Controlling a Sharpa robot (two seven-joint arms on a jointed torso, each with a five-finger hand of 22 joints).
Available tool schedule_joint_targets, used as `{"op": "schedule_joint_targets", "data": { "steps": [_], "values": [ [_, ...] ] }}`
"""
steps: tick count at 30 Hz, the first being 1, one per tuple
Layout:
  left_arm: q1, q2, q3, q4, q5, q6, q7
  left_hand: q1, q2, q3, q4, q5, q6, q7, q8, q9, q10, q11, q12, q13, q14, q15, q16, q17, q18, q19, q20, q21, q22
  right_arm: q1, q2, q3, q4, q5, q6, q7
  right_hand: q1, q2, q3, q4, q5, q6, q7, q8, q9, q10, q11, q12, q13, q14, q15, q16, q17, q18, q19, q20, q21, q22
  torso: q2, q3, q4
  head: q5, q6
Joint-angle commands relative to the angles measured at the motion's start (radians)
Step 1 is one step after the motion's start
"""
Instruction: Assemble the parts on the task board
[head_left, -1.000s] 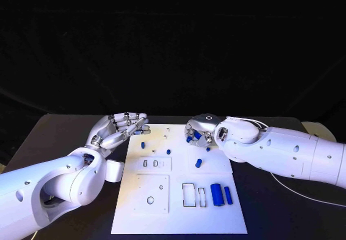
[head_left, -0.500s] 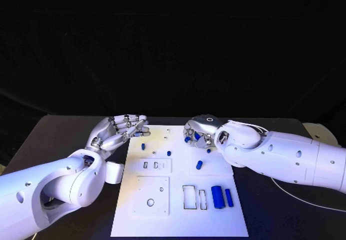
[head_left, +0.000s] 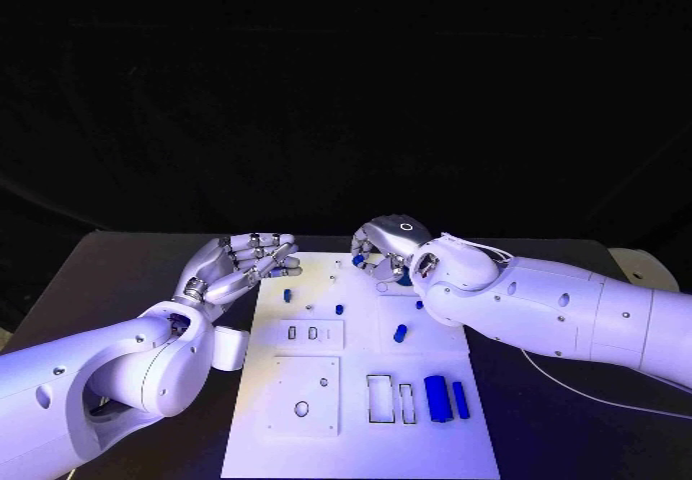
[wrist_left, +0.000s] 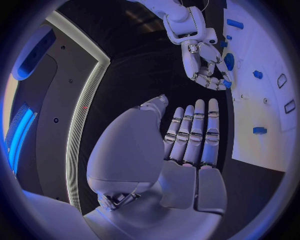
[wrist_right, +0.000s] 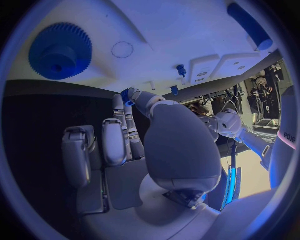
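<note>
Your right robot hand (head_left: 382, 250) sits over the far edge of the task board (head_left: 361, 440), its thumb and a finger pinching a small blue part (wrist_right: 127, 95) while the other fingers curl loosely. Your left robot hand (head_left: 238, 262) holds nothing: its fingers (wrist_left: 195, 132) are stretched out side by side above the table (head_left: 116, 270), just beside the board's far left corner. There is some lettering at the rim of the right wrist view, but it is cut off and you cannot read it. The head view gives you the board's near half: two blue cylinders (head_left: 436, 398) lie side by side at its right, next to the rectangular slots (head_left: 379, 395), a short blue piece (head_left: 401, 332) lies nearer the middle, and three small blue pegs (head_left: 287, 294) stand further back. The right wrist view adds a blue gear (wrist_right: 60, 51) on the board, close to the pinching fingertips. The left wrist view also catches that gear, beside the right robot hand.
</note>
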Motion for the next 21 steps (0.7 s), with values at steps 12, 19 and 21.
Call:
{"op": "schedule_joint_targets", "data": {
  "steps": [12,19,21],
  "values": [
    [0.002,0.011,0.001,-0.004,0.002,0.02,0.001,0.001,0.002,0.006,0.001,-0.004,-0.006,0.033,-0.004,-0.001,-0.005,0.0,-0.006,-0.001,-0.005,0.002,-0.005,0.001,0.011,0.008,0.001,0.003,-0.001,-0.007,0.076,0.001,-0.072,0.012,-0.043,-0.006,0.001,0.012,-0.003,-0.003,-0.007,-0.001,-0.008,0.011,0.053,0.002,-0.003,-0.002,0.002,0.035,-0.006,0.0,-0.002,-0.011,0.055,-0.009,0.001,0.19,0.007,-0.0003,0.0047,0.005,-0.001],
    [0.003,0.012,0.001,-0.006,0.002,0.021,0.0,0.002,0.002,0.007,0.0,-0.004,-0.007,0.033,-0.004,-0.001,-0.006,0.001,-0.007,-0.001,-0.006,0.002,-0.006,0.002,0.011,0.007,0.001,0.003,-0.002,-0.011,0.088,0.001,-0.079,0.013,-0.042,0.0,0.0,0.011,-0.003,-0.003,-0.007,-0.004,-0.008,0.01,0.053,0.001,-0.002,-0.003,0.002,0.035,-0.006,0.001,-0.001,-0.011,0.055,-0.008,0.001,0.19,0.008,0.0005,0.0028,0.009,0.0],
    [0.003,0.012,0.001,-0.006,0.002,0.021,0.0,0.002,0.002,0.007,0.0,-0.004,-0.007,0.033,-0.004,-0.001,-0.006,0.001,-0.007,-0.001,-0.006,0.002,-0.006,0.002,0.011,0.007,0.001,0.003,-0.002,-0.011,0.092,0.001,-0.081,0.014,-0.04,0.001,-0.001,0.011,-0.003,-0.002,-0.007,-0.005,-0.007,0.01,0.054,0.0,-0.002,-0.003,0.002,0.035,-0.006,0.0,-0.003,-0.011,0.055,-0.008,0.001,0.19,0.009,0.0002,0.0031,0.008,0.0]
  ]
}}
